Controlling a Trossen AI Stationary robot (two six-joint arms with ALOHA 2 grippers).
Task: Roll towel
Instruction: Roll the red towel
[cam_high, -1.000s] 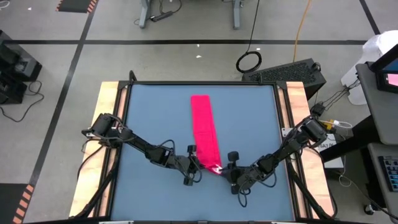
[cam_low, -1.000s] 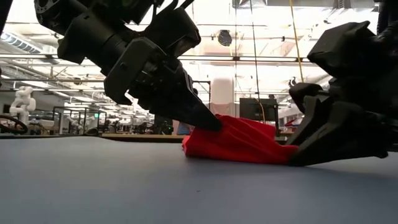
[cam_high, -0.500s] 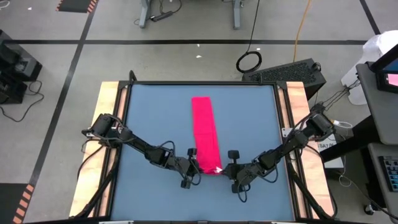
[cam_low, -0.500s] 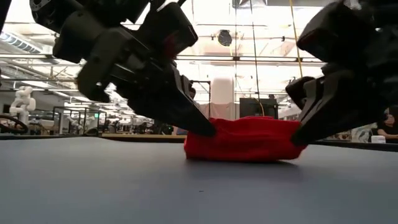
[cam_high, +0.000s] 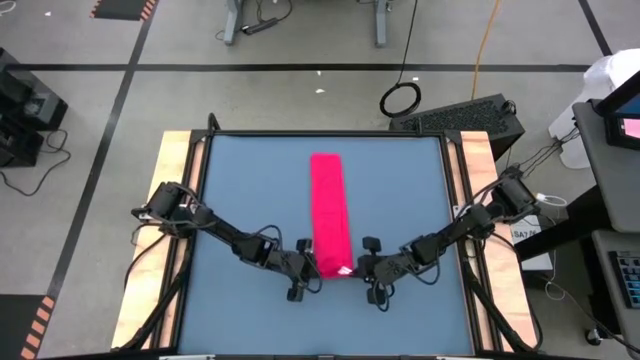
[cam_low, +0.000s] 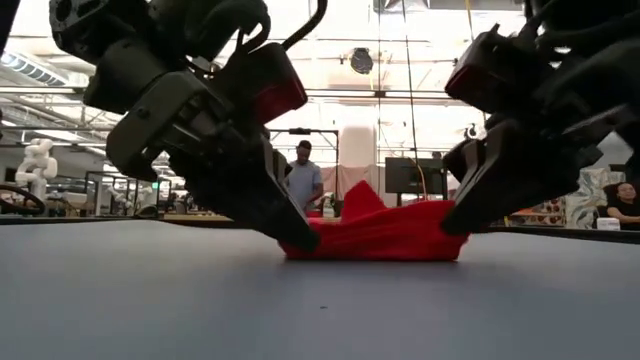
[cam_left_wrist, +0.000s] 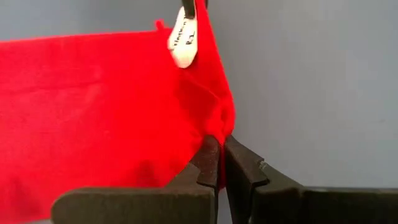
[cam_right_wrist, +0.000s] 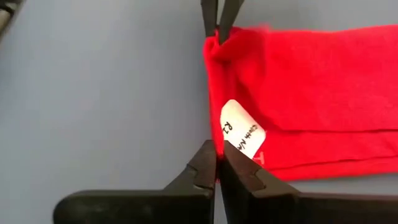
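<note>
The towel (cam_high: 330, 210) is a long red-pink strip lying lengthwise down the middle of the blue-grey table (cam_high: 240, 180). Its far part lies flat on the table. Its near end (cam_low: 375, 235) is bunched up between my two grippers. The white tag (cam_right_wrist: 242, 137) sits at the near end, by the right corner. My left gripper (cam_high: 318, 268) is shut on the near left corner. My right gripper (cam_high: 353, 268) is shut on the near right corner. The two face each other across the strip. My left gripper pinches the towel's near left corner (cam_left_wrist: 221, 121) between its two fingers, slanting down from the table's left. The corner sits low, just above the table; the cloth puckers at the fingertips (cam_low: 305, 238). My right gripper pinches the towel's near right corner (cam_right_wrist: 216, 127) between its two fingers, right beside the tag, slanting down from the table's right. The corner is raised a little off the table (cam_low: 447, 218), and the edge between the grippers hangs slack with a peak in the middle.
Bare table lies on both sides of the strip and in front of its near end. Wooden rails (cam_high: 175, 200) run along the table's left and right sides. A person (cam_low: 303, 178) stands in the room far behind the table.
My right gripper has risen and moved toward the towel's near right corner and the table's far edge, rolling as it went; that corner is now off the table. The near end, which sloped down to the right, has bunched up, and the strip lies straighter. My left gripper has tipped down slightly.
</note>
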